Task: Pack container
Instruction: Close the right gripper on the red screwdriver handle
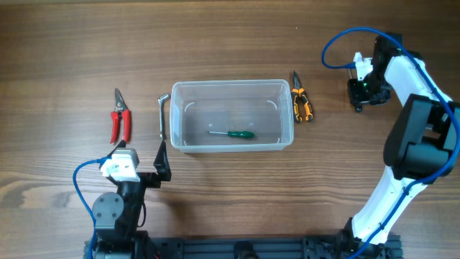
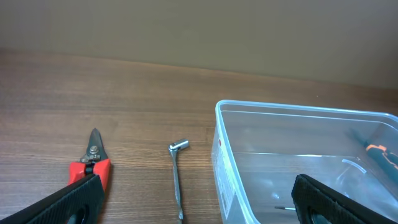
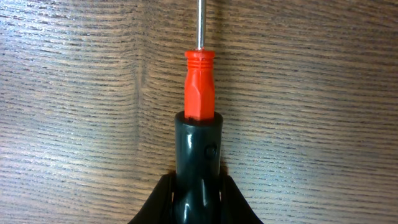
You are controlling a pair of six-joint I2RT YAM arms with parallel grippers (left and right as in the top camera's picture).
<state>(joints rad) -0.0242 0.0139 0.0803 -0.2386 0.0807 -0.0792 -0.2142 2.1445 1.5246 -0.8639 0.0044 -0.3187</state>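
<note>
Brown wood-grain table [image 1: 230, 36] under even light, plain beige wall [image 2: 199, 25] behind.

Wooden table [image 1: 230, 43]: container [image 1: 231, 84], pruners [image 1: 119, 122], wrench [image 1: 162, 115], pliers [image 1: 302, 105], red screwdriver [image 3: 199, 84].

Left hand [image 2: 198, 200] spread wide apart; right hand [image 3: 198, 202] clamped tight

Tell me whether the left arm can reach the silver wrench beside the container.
Probably yes: the wrench lies just ahead of the open left end effector, with nothing between them.
</note>
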